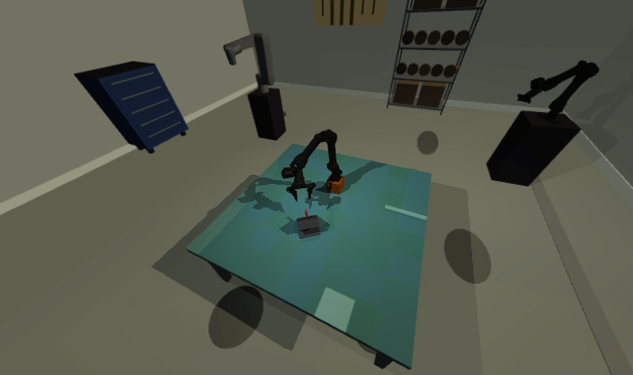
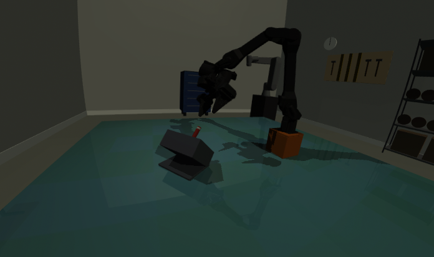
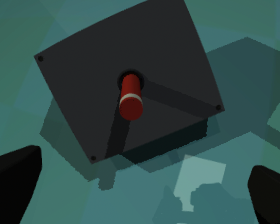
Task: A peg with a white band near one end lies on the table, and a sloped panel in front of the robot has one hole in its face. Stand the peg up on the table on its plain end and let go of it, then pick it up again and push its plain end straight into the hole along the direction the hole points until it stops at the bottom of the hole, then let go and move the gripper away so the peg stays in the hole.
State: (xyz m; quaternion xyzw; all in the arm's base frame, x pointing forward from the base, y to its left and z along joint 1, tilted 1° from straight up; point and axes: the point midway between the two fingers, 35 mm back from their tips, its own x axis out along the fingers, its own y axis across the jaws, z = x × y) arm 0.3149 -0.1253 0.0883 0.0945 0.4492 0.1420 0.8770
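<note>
The red peg (image 1: pixel 306 213) (image 2: pixel 196 131) (image 3: pixel 131 92) stands in the hole of the dark sloped panel (image 1: pixel 308 222) (image 2: pixel 183 142) (image 3: pixel 176 55), tilted along with the hole. Its white-banded end points outward and its other end is hidden in the hole. How deep it sits cannot be seen. My gripper (image 1: pixel 303 199) (image 2: pixel 206 114) (image 3: pixel 150 169) is wide open and empty. It is above the panel and back toward the robot's base, clear of the peg. In the wrist view the peg shows beyond the gap between the fingers.
The panel's base plate rests on the teal table (image 1: pixel 366 260) (image 2: pixel 84 220). The arm's orange base block (image 1: pixel 336 185) (image 2: pixel 285 143) stands behind the panel, to the right in the top and exterior views. A blue cabinet, a shelf rack and two other arms on pedestals stand off the table.
</note>
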